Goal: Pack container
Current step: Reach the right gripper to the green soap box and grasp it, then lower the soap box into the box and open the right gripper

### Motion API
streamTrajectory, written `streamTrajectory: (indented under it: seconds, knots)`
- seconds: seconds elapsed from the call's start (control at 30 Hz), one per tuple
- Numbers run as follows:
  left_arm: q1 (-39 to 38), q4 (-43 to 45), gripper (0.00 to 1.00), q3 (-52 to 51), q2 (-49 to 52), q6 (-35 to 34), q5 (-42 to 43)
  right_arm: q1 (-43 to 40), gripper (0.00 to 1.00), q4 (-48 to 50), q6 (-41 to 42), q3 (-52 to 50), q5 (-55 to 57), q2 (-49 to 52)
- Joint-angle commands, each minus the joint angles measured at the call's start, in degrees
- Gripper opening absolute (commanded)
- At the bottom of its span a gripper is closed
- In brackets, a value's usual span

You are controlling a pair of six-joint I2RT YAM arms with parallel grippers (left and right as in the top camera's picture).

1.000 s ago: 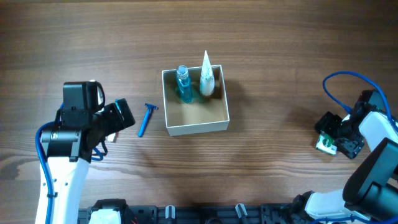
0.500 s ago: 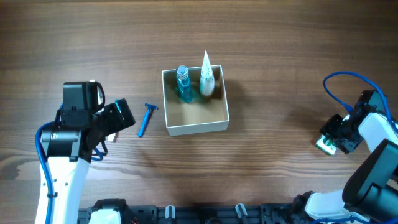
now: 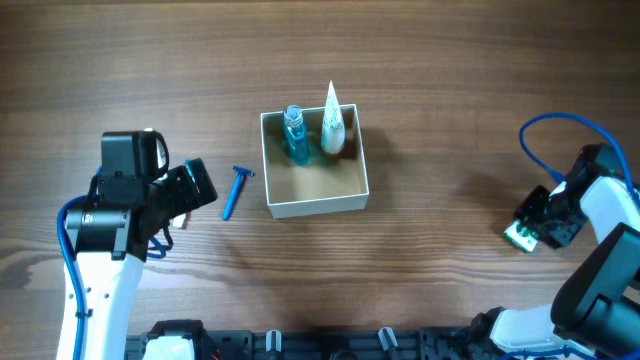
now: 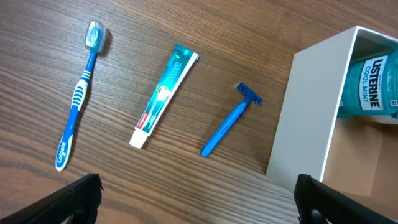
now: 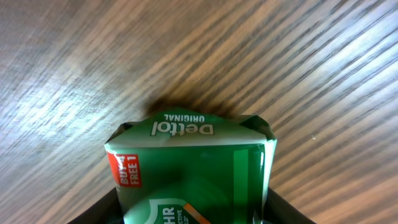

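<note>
Grippers: right gripper [image 3: 537,226] is clamped on the green Dettol packet [image 5: 193,158], close to the right edge of the counter, toward the near side. Cannot tell whether the packet touches the wood. The left gripper [image 4: 199,202] has its fingers wide apart with nothing between them, and hangs over the left part of the counter.

The container [image 3: 317,208] sits mid-counter, open top up. Inside, by its far wall: blue Listerine bottle [image 3: 293,136] on the left, white tube [image 3: 331,126] on the right, its pointed end reaching past the far wall. Just left of the container, not touching: blue razor [image 3: 236,191]. Further left, in the left wrist view: toothpaste tube [image 4: 163,96], then toothbrush [image 4: 78,106], each lying apart on the wood.
</note>
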Motion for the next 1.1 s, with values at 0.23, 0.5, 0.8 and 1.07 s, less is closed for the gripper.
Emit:
streamTrajectory:
  seconds: [0.23,0.5,0.8,1.07]
  knots:
    - [0.09,0.17,1.00,1.05,0.07,-0.52,-1.16,21.81,0.11,-14.21,-23.50,30.58,-10.93,-9.25]
    - [0.09,0.15,1.00,1.05,0.07,-0.52,-1.16,54.49,0.04,-14.45,-47.04,32.30,-9.60,-14.38]
    - [0.11,0.15,1.00,1.05,0.07,-0.52,-1.16,69.55,0.04,-13.31,-55.93,32.26,-9.64,-9.22]
    - [0.09,0.15,1.00,1.05,0.07,-0.52,-1.16,70.05,0.04,-9.05,-55.58,32.26,-9.66,0.02]
